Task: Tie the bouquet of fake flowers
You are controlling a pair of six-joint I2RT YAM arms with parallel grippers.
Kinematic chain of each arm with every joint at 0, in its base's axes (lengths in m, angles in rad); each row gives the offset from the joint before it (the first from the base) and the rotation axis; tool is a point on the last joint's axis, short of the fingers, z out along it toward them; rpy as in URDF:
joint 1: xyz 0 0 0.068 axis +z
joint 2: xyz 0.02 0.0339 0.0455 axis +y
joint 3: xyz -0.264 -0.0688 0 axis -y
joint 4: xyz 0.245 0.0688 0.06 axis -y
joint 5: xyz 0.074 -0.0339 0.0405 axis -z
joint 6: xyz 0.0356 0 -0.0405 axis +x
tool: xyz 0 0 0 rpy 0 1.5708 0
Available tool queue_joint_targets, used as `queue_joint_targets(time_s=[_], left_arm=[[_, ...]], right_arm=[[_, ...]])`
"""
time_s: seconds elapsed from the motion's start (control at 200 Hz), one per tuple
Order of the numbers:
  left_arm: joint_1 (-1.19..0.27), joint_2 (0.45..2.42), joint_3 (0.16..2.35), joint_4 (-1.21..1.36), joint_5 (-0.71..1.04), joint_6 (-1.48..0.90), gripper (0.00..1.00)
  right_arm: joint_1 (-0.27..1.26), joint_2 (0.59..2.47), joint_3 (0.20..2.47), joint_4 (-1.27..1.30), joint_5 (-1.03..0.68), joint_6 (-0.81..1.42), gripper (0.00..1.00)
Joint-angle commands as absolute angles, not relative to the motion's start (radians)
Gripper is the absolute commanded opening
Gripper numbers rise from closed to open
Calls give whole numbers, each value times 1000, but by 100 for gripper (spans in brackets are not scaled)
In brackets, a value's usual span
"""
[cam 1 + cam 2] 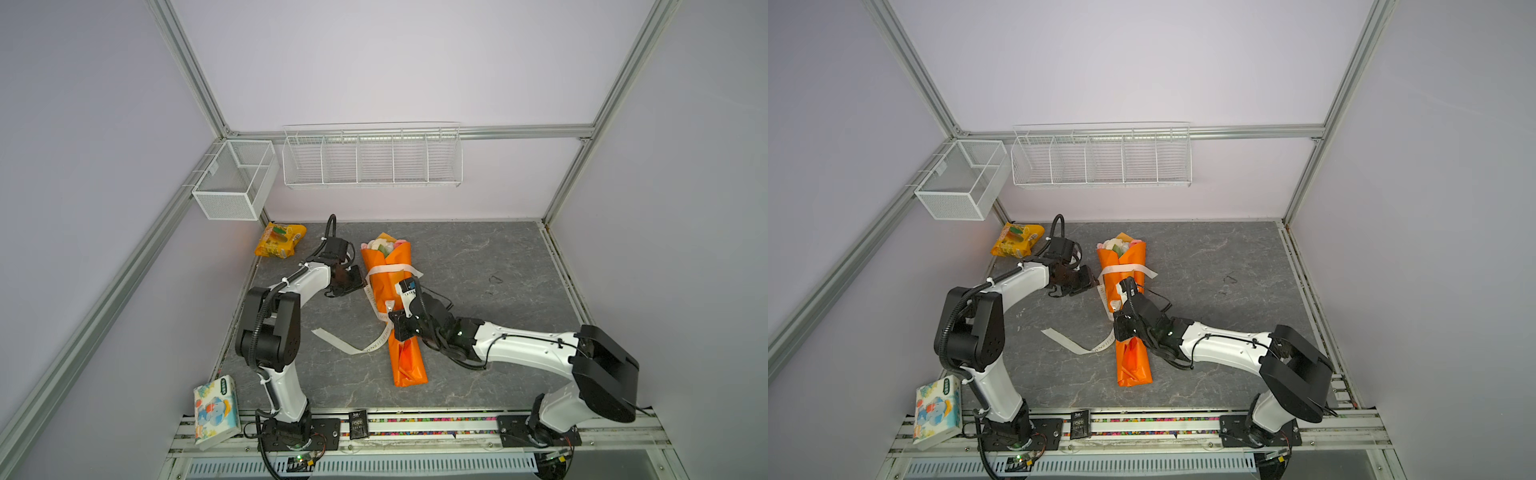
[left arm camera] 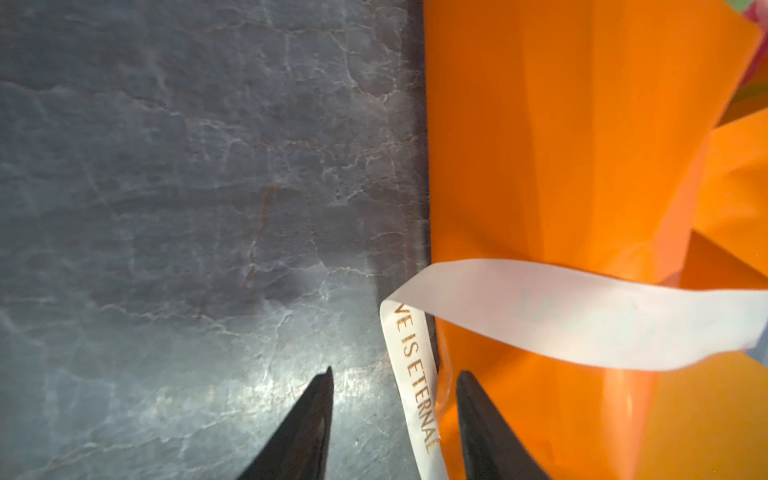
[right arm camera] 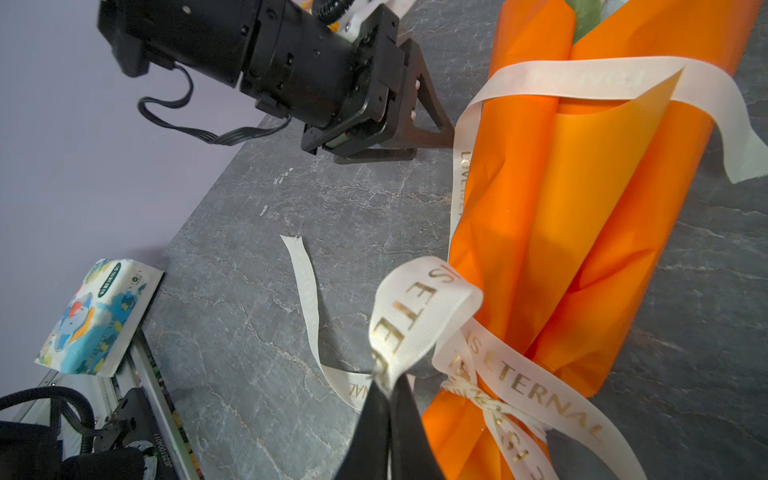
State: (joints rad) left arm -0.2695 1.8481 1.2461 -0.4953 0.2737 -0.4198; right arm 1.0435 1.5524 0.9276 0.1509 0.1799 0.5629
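A bouquet (image 1: pixel 386 259) of fake pink and cream roses, rolled in smooth, creased orange paper, lies near the middle of the grey, veined stone-look table (image 1: pixel 478 270), blooms toward the far edge. A cream satin ribbon (image 3: pixel 419 307) lettered in gold loops around the wrap, and one loose end trails flat toward the left edge. The right gripper (image 3: pixel 390 390) presses its pointed black jaws together, pinching a ribbon loop. The left gripper (image 2: pixel 397 372) sits beside the wrap, jaws spread, with a ribbon strand between them.
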Motion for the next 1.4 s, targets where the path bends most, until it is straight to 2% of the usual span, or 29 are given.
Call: queue_joint_targets(time_s=[0.0, 0.255, 0.415, 0.475, 0.63, 0.755, 0.93, 1.085, 1.21, 1.395], left_arm=[[-273, 1868, 1236, -441, 312, -240, 48], [-282, 1864, 1188, -226, 340, -107, 47], [-284, 1925, 1226, -216, 366, -95, 43], [-284, 1936, 1236, -230, 374, -92, 36], [-284, 1873, 1208, -258, 344, -104, 13], [-284, 1779, 1156, -256, 336, -132, 1], [-284, 1659, 1129, -356, 323, -227, 0], [-283, 1544, 1093, -535, 416, -357, 0], [-284, 1332, 961, -529, 545, -571, 0], [-287, 986, 872, -659, 451, -829, 0]], right_arm=[[1048, 1553, 951, 144, 192, 545, 7], [1048, 1568, 955, 140, 189, 546, 7], [1048, 1573, 963, 140, 185, 550, 7], [1047, 1572, 964, 139, 184, 551, 7], [1048, 1573, 963, 132, 189, 555, 7], [1047, 1575, 964, 133, 191, 560, 7], [1045, 1574, 964, 129, 202, 567, 7], [1038, 1563, 965, 130, 202, 572, 7], [1035, 1559, 967, 130, 200, 584, 7], [1035, 1563, 966, 110, 232, 625, 7]])
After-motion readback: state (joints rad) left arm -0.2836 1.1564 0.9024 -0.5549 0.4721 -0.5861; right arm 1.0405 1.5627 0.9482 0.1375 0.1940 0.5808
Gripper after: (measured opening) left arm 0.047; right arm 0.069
